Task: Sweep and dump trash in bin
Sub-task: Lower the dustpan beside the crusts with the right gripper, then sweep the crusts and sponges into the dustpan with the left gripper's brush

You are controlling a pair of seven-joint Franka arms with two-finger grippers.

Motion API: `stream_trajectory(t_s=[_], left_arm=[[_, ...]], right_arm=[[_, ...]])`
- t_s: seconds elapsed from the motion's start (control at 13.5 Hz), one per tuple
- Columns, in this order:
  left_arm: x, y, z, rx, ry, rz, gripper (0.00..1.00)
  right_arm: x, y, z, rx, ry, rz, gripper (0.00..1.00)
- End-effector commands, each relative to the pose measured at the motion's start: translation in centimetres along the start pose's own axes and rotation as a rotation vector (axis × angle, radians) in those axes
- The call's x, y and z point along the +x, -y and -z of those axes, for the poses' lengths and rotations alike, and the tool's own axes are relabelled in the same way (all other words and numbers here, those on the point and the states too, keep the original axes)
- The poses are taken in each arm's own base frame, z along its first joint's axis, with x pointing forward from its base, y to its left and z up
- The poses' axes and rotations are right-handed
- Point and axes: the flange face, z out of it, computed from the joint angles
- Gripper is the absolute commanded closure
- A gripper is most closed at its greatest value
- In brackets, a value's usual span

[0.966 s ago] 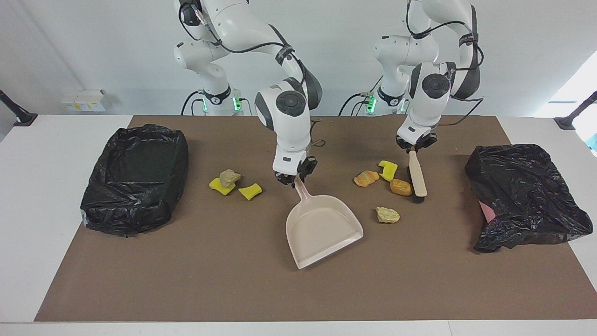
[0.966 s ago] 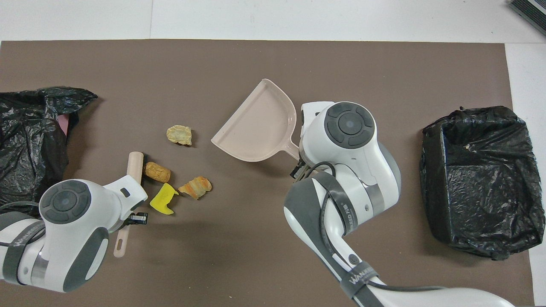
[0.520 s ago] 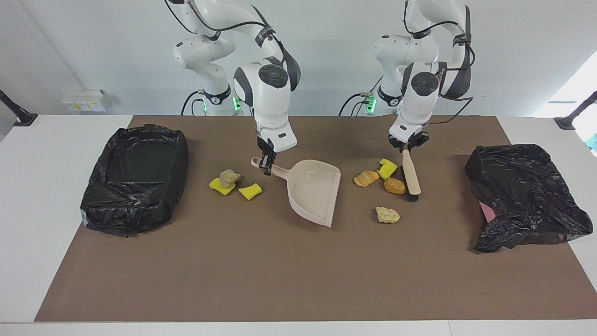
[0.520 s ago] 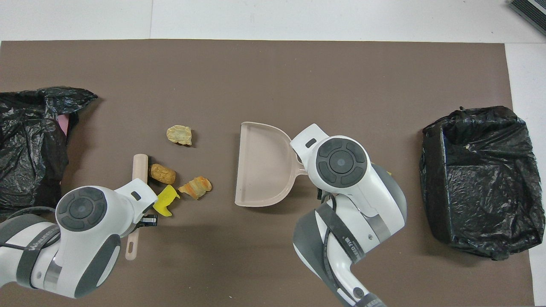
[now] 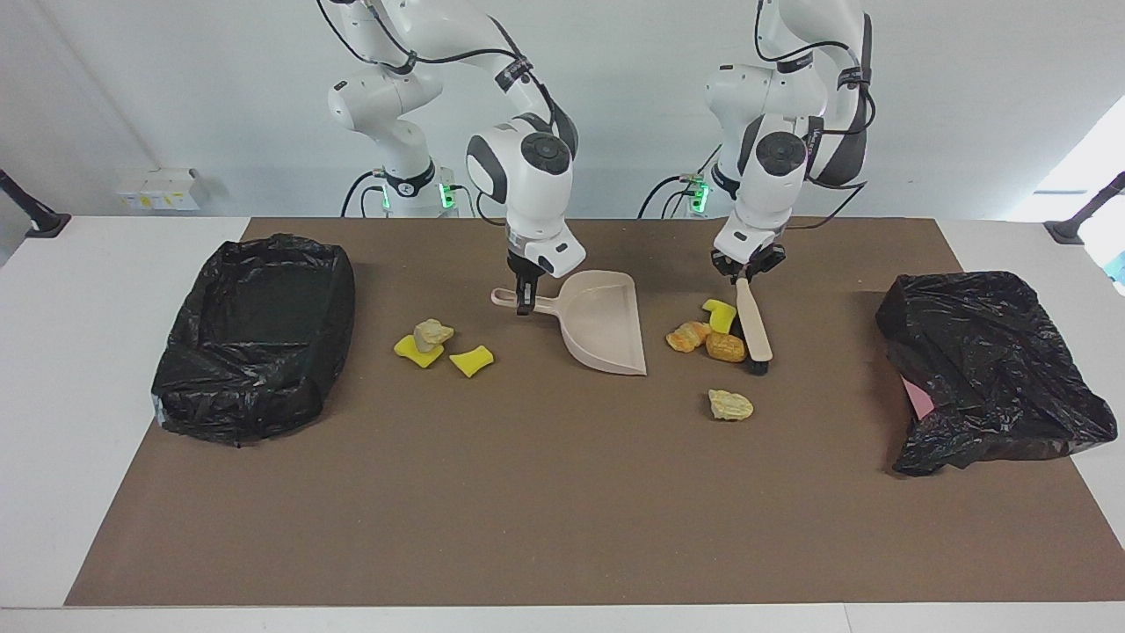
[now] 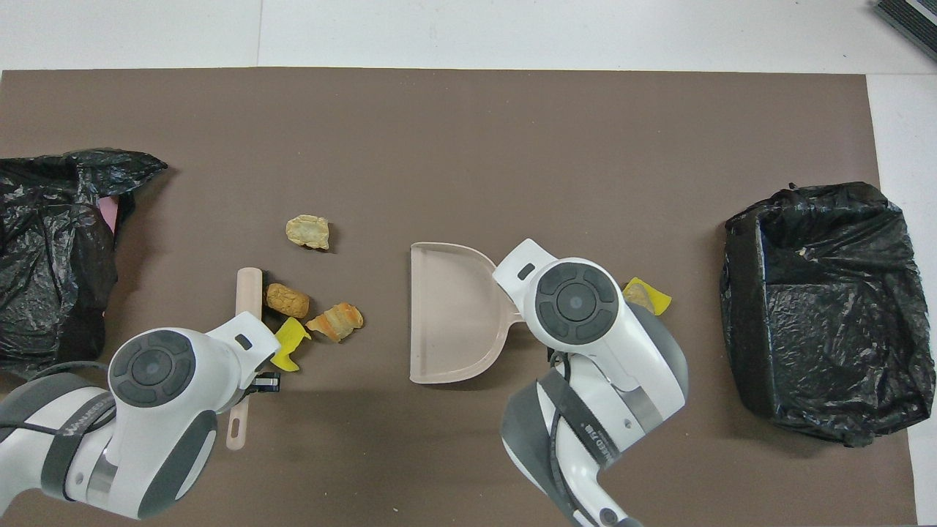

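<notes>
While the right gripper (image 5: 525, 303) pinches the handle of the beige dustpan (image 5: 606, 330) with its fingers pressed tight on it, the pan sits near the middle of the brown mat (image 5: 562, 527), toward the edge at the robots' end, its open mouth turned to the left arm's end of the table. The left gripper (image 5: 743, 274) is clamped on the handle of a small brush (image 5: 754, 327), whose dark bristles rest on the mat touching an orange-brown chunk (image 5: 726, 346). Just beside that chunk lie a yellow wedge (image 5: 719, 313) and a striped orange lump (image 5: 689, 336), all three between brush and pan mouth; a pale tan lump (image 5: 730, 404) lies apart, farther from the robots. Three more pieces, two yellow wedges (image 5: 472, 360) and a tan chunk (image 5: 432, 332) resting on one of them, lie toward the right arm's end, between the pan handle and a bin lined with a black bag (image 5: 255, 334). A second black bag (image 5: 989, 369) sits crumpled at the left arm's end of the mat. These scraps look light and soft, likely to tumble or skid rather than resist, so short, low strokes should serve better than hard ones. The pan looks stiff, thin plastic; held by its handle alone it may tip or slide unless its lip is kept pressed to the mat.
</notes>
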Motion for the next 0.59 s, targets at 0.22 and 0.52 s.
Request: stream_trajectory(t_s=[0.22,0.52], left_arm=[[-1.7,-4.2,0.3,-0.086,-0.021,-0.029,1.0],[-3.8,-9.7,0.3,-0.15,-0.021,-0.104,1.0]], right_arm=[[-1.1,-0.3,-0.7,0.017,-0.009,-0.034,1.0],[-1.2,-0.2,-0.9,0.023,-0.006,-0.037,1.0]])
